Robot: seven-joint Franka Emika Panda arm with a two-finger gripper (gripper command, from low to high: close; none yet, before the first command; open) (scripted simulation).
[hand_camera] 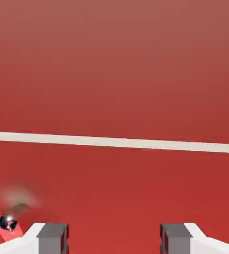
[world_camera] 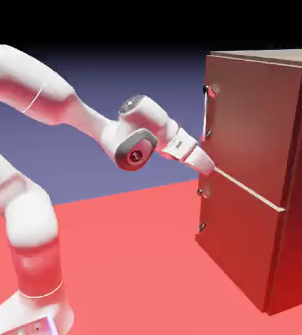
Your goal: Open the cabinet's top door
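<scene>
the top door (world_camera: 251, 124) looks shut; the hand (hand_camera: 114, 238), open and empty, sits by the pale seam (hand_camera: 114, 142), below the handle (world_camera: 207, 112), ungrasped.

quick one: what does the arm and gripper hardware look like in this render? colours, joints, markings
Glossy white arm of thick rounded links, faint seam rings on them. The wrist joint carries a grey round cap with a small red mark at its centre. A white tapered hand leads to the gripper, whose two fingertips are small square grey blocks on white mounts. No cables or lettering visible.
</scene>
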